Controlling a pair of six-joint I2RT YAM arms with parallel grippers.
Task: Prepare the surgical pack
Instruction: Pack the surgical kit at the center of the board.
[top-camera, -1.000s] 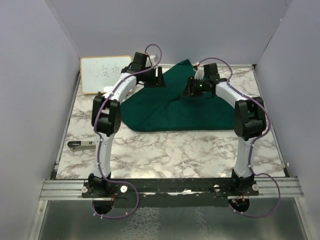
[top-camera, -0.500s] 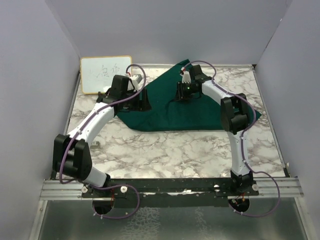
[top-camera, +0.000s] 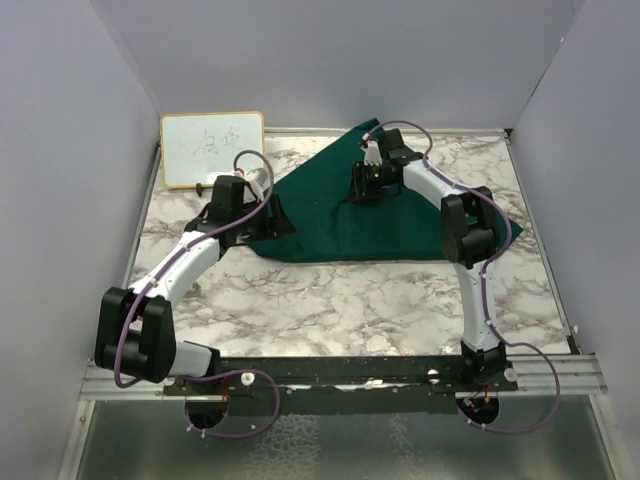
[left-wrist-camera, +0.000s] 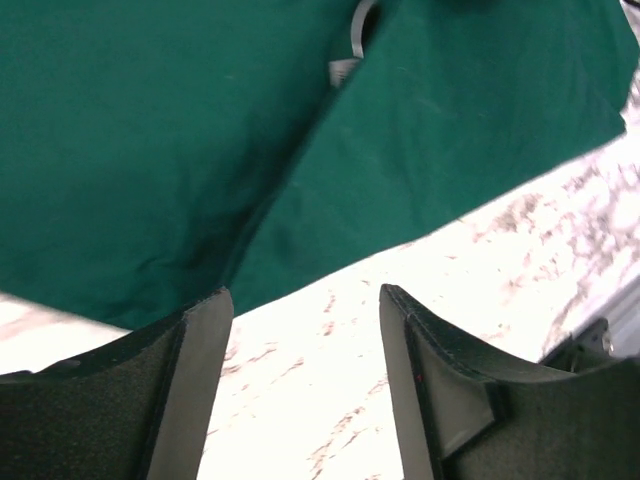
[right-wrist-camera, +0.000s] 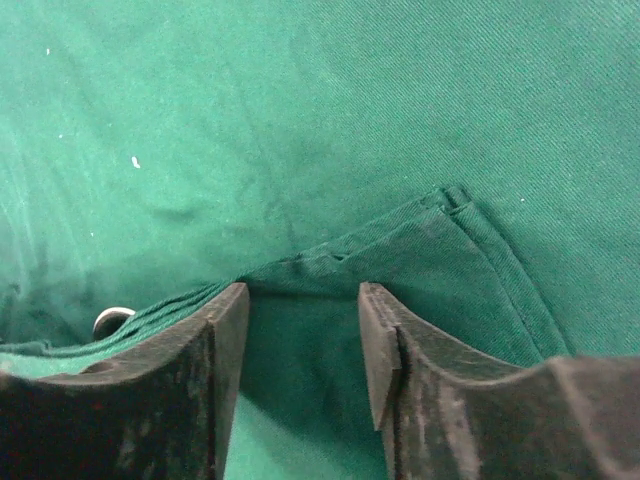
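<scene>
Left fingers (top-camera: 274, 224), spread and empty, have retreated toward 7 o'clock off the drape (top-camera: 340, 228). Right fingers (top-camera: 364, 192), spread, straddle its fold, so folding likely continues.

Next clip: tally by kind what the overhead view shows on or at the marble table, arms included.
Green drape: 1
Whiteboard: 1
Robot arms: 2, left arm and right arm
Other objects, partly hidden by the left arm: at least 1
Total: at least 5

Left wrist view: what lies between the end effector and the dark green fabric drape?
Bare white marbled tabletop, in that view, between the open left end effector and the dark green fabric drape.
</scene>
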